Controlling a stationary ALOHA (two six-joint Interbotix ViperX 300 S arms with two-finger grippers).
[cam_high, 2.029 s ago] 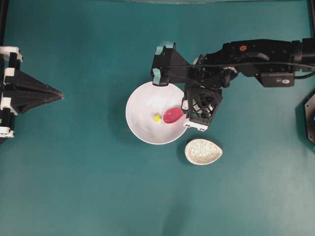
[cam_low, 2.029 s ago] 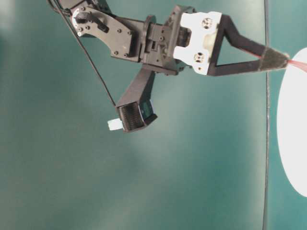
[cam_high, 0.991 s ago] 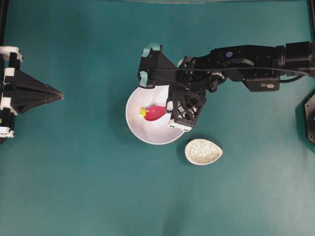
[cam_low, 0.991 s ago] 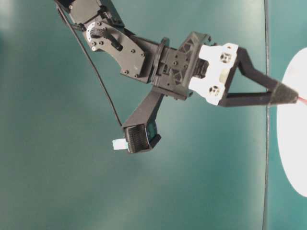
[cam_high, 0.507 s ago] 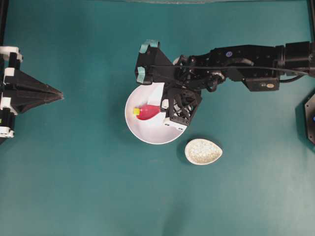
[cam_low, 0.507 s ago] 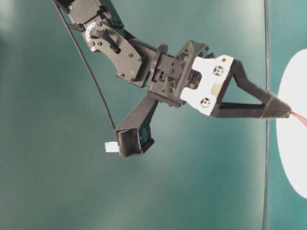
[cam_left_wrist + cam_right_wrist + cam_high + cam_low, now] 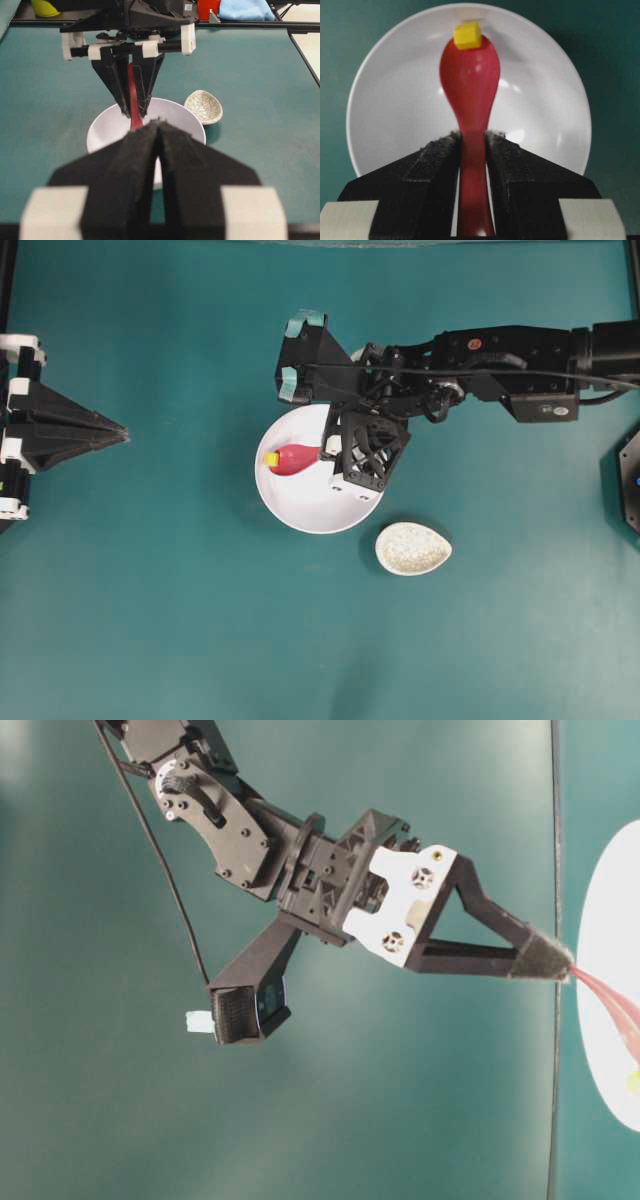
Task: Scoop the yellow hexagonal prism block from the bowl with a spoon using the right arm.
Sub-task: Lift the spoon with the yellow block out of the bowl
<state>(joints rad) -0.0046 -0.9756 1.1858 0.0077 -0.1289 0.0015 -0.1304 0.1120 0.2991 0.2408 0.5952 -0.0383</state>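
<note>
From overhead, the right gripper [image 7: 322,450] reaches in from the right and pinches the handle of the spoon [image 7: 296,458], whose scoop lies inside the bowl [image 7: 300,512], toward its left wall. The yellow hexagonal prism block [image 7: 271,458] sits at the scoop's far-left tip, near the bowl's left rim; the bowl holds nothing else. A speckled spoon rest [image 7: 413,548] stands just right of and nearer than the bowl, with nothing in it. The left gripper [image 7: 112,429] is parked well apart at the left edge, its tips drawn to a point.

At table level, the right gripper's tips meet on the spoon's handle at the bowl's edge, and a speck of yellow shows low on the white.

Seen from the left wrist, the left gripper's fingers [image 7: 131,165] are pressed together on nothing; beyond them the spoon slants down into the bowl from the clamped right gripper.

From the right wrist, the block rests at the very tip of the scoop, touching it, against the bowl's far wall. The step in hand appears to be working the scoop under the block. The next move likely calls for tipping the scoop back and lifting levelly, since the block, perched at the lip, could slide off.
</note>
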